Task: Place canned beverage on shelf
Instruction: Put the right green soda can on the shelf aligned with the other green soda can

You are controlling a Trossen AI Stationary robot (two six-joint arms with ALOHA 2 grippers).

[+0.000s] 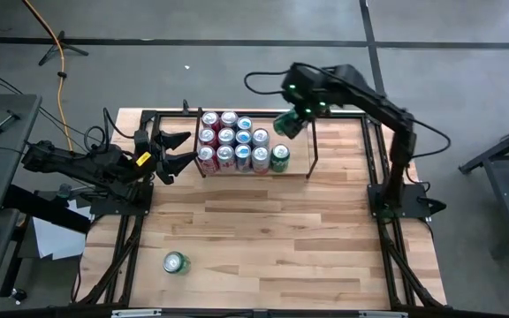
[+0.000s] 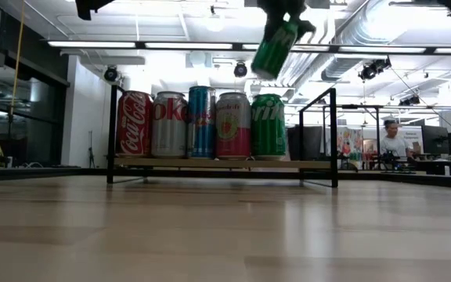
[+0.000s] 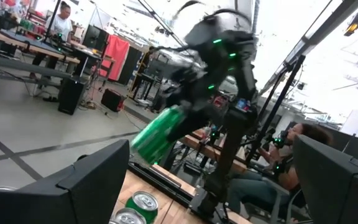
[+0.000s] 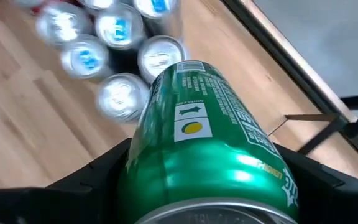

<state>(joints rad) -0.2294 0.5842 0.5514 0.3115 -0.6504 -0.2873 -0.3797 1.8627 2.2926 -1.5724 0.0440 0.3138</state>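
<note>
Above shelf (image 1: 254, 141), right gripper (image 1: 287, 122) gripping tilted can (image 2: 274, 48)

Wooden table (image 1: 263, 230) lying under everything. Orange cable (image 1: 58, 44) trailing across grey floor at eleven o'clock. Person (image 2: 392, 141) sitting at three o'clock in background.

Bright, even light falls from ceiling strip lights (image 2: 210, 45), giving soft shadows. The near bench (image 2: 225, 235) is out of focus in the low view. The green can (image 3: 157, 132) blurs in the left wrist view, and glare streaks it in the right wrist view.
</note>
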